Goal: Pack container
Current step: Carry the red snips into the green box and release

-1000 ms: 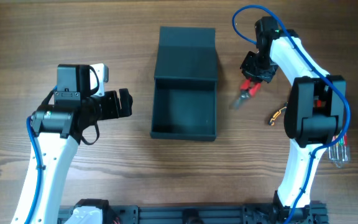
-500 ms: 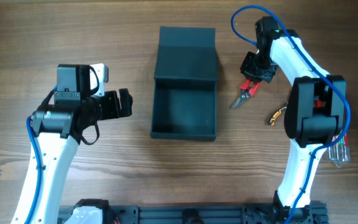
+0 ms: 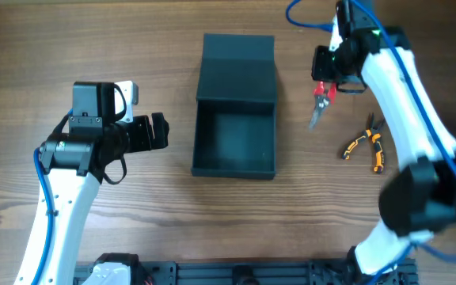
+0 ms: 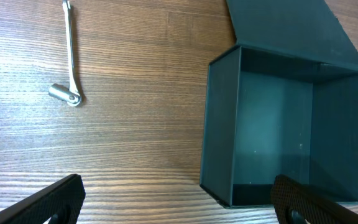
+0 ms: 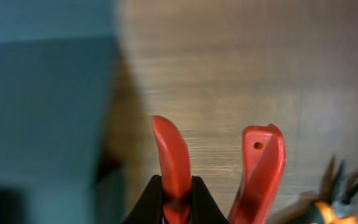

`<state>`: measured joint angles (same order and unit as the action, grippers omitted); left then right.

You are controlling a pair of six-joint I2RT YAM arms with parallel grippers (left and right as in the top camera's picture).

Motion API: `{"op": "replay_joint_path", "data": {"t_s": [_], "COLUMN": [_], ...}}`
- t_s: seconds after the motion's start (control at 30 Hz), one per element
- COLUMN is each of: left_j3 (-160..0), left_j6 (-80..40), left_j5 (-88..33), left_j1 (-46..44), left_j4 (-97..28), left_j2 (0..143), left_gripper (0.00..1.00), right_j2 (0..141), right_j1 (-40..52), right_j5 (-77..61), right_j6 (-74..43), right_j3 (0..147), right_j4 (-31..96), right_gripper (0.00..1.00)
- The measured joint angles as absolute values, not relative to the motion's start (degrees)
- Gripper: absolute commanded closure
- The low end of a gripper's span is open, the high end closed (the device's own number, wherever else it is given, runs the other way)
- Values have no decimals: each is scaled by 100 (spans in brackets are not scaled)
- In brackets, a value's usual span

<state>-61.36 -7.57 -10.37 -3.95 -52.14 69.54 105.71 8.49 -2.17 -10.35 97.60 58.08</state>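
Note:
The container [image 3: 235,155] is a dark teal-grey box in the middle of the table, its flap lid [image 3: 237,67] folded back on the far side. The box's inside looks bare in the left wrist view, container [image 4: 284,124]. My right gripper [image 3: 325,81] hangs to the right of the lid, off the table, shut on red-handled pliers [image 3: 320,100] whose tips point down. In the right wrist view my right gripper [image 5: 178,200] pinches one red handle [image 5: 171,158]; the other handle [image 5: 261,171] is free. My left gripper [image 3: 159,131] stands open left of the box.
Orange-and-black pliers [image 3: 362,147] lie on the table right of the box, below my right gripper. A small metal wrench [image 4: 71,56] lies on the wood left of the container in the left wrist view.
My right arm has risen and swung toward the far edge with the red pliers, uncovering the orange-and-black pliers. The left arm has not moved.

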Motion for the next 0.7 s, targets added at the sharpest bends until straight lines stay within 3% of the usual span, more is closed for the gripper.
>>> {"op": "replay_joint_path", "data": {"t_s": [0.2,0.37,0.7], "left_j3": [-6136,-6136,-6136], "left_j6": [-760,-757,-760], "left_j5": [-1037,-1037,-1037], "left_j1": [-395,-395,-395], "left_j4": [-5218,-5227,-5262], "left_j2": [6954,6954,6954], "left_gripper": [0,0,0], "right_j2": [9566,9579,10143], "right_j1": [2198,3374,4132], "right_j5": [-429,-563,-768], "right_j6": [1094,2471,3586], "right_j3": [9819,9819,9786], "right_j4": [6416,6639,6337], "right_gripper": [96,96,96]}}
